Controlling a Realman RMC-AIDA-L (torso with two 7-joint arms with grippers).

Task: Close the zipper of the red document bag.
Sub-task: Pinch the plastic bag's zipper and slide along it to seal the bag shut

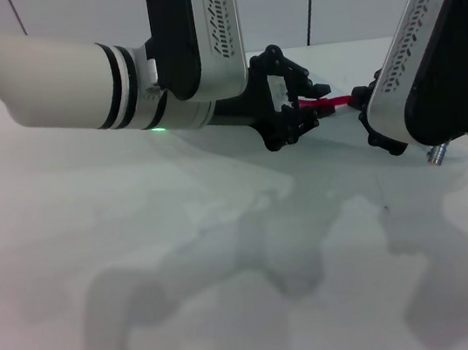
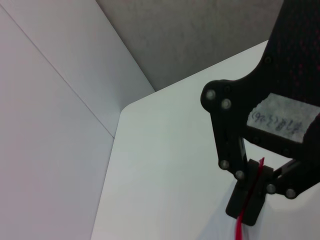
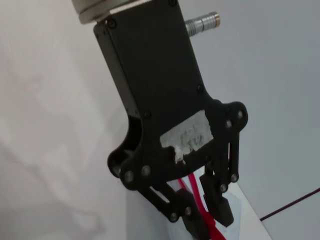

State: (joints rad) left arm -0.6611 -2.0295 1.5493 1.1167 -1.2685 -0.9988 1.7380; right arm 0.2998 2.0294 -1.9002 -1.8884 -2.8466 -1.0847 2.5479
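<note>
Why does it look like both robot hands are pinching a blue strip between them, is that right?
Not quite: the strip is red, not blue. In the head view the zipper runs bright red between the left gripper and the right gripper. The left wrist view shows the same red strip pinched between black fingers. The rest is right: both hands are at it.

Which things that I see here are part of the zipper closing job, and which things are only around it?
Part of the job:
- zipper, a red strip between the two grippers
- left gripper, shut on the zipper
- right gripper, at the zipper's other end
- red document bag, only a pale corner shows

Only around:
- white table
- grey wall
</note>
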